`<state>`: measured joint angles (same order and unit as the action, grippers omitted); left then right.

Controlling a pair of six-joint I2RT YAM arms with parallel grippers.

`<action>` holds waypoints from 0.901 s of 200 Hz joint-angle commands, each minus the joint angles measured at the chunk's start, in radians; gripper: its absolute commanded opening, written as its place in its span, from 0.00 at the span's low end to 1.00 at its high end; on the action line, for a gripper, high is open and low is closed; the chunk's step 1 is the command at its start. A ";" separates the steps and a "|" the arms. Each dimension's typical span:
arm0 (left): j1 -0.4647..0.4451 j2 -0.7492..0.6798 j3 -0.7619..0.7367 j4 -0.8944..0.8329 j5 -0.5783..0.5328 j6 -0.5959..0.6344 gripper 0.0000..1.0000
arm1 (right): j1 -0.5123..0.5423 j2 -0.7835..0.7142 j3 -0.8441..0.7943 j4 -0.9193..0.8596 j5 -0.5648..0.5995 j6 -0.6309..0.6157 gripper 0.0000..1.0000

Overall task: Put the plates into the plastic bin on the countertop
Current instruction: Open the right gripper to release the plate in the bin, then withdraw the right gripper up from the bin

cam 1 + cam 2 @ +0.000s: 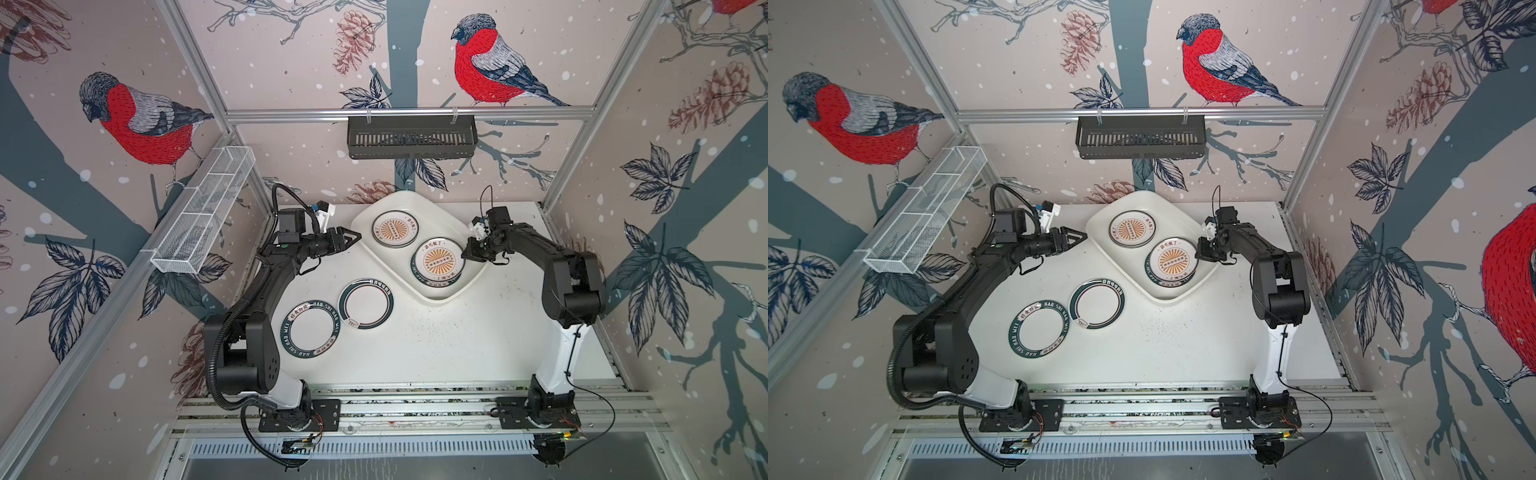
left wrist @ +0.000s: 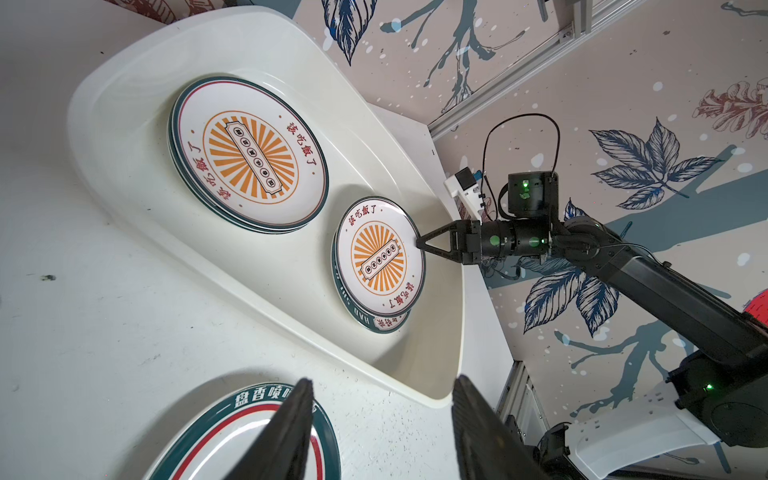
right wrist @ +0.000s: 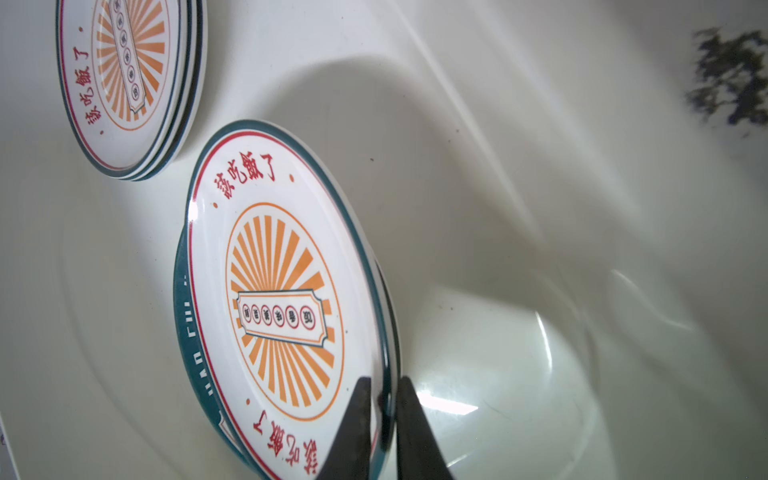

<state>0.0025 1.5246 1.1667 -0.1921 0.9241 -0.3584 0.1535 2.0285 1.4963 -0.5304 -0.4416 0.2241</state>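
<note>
**Right fingers on the rim of a sunburst plate, inside the bin**

The right gripper (image 3: 384,380) has its fingers closed narrowly on the rim of a sunburst plate (image 1: 438,259). This plate is already inside the plastic bin (image 1: 432,220), above a teal lettered plate (image 2: 386,324). It sits a little off-centre, so the lettered rim shows on one side. In the right wrist view the held plate seems slightly tilted. I cannot tell if it rests fully on the lower one.

A second stack of sunburst plates (image 1: 395,230) lies further back in the bin, apart from this one. The left gripper (image 1: 357,237) hovers just beside the bin's outer rim. Its fingers are moderately wide and hold nothing. Two plates wait on the bench (image 1: 457,340): a dark lettered-rim plate (image 1: 308,329) and a teal ring plate (image 1: 365,303), near each other.

In my judgement the step in hand is to set this plate down and let go. To do it well, the plate should go down until it lies flat. Then the fingers should open only a little, because the lower finger is between the two plates and could lift or drag them. The retreat should go outward along the line of the fingers, then up over the bin wall, which is close behind the gripper. A fast release from a tilt may make the glossy plate slide.
</note>
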 commanded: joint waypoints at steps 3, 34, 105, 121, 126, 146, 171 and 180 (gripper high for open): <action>0.001 -0.003 0.007 0.012 0.030 0.009 0.54 | 0.013 0.014 0.017 -0.028 0.042 -0.017 0.15; 0.001 -0.004 0.007 0.011 0.031 0.010 0.54 | 0.023 0.032 0.034 -0.039 0.058 -0.021 0.15; 0.002 0.006 0.022 0.002 0.026 0.018 0.54 | 0.034 0.011 0.053 -0.033 0.081 -0.013 0.18; 0.002 0.003 0.024 -0.001 0.025 0.021 0.55 | 0.034 -0.002 0.058 -0.022 0.081 -0.004 0.20; 0.001 0.003 0.026 -0.003 0.024 0.023 0.55 | 0.034 -0.001 0.061 -0.022 0.082 0.000 0.22; 0.002 -0.002 0.030 -0.009 0.019 0.030 0.56 | 0.037 -0.001 0.074 -0.006 0.086 0.015 0.25; 0.002 -0.009 0.035 -0.029 0.006 0.056 0.57 | 0.060 -0.009 0.072 0.024 0.133 0.037 0.27; 0.001 -0.011 0.042 -0.041 -0.004 0.073 0.57 | 0.076 -0.022 0.063 0.041 0.175 0.040 0.26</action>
<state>0.0025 1.5261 1.1919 -0.2138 0.9360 -0.3328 0.1993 2.0342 1.5646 -0.5377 -0.3511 0.2363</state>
